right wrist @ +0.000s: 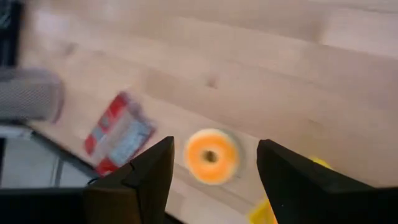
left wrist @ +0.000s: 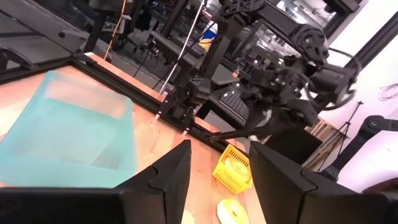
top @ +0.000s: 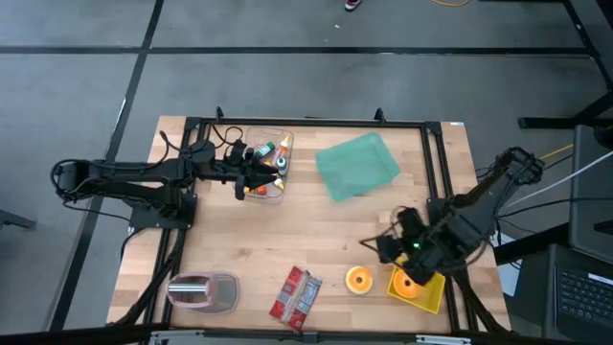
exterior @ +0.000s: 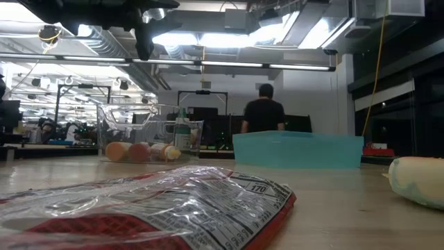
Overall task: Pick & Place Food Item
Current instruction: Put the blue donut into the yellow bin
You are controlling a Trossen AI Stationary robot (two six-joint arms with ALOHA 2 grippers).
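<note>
My right tool (top: 375,245) hangs released, nothing between its fingers, and the orange ring-shaped food item (top: 359,280) lies flat on the tabletop (top: 326,230) just below it, beside the yellow basket (top: 427,293). My left tool (top: 242,178), empty, waits over the clear bin (top: 273,195), well apart.

The right wrist view is motion-blurred: the orange ring (right wrist: 211,155), the red packet (right wrist: 118,134) and the grey object (right wrist: 28,93) cut by the picture's edge show no fine detail, and only a corner of the yellow basket (right wrist: 273,208) is in frame. In the low view the red packet (exterior: 149,212) is cut off at the near edge, and a pale rounded item (exterior: 418,180) is cut off at the right. In the high view the right arm covers part of the yellow basket (top: 426,292), and the clear bin (top: 271,144) holds small bottles.
</note>
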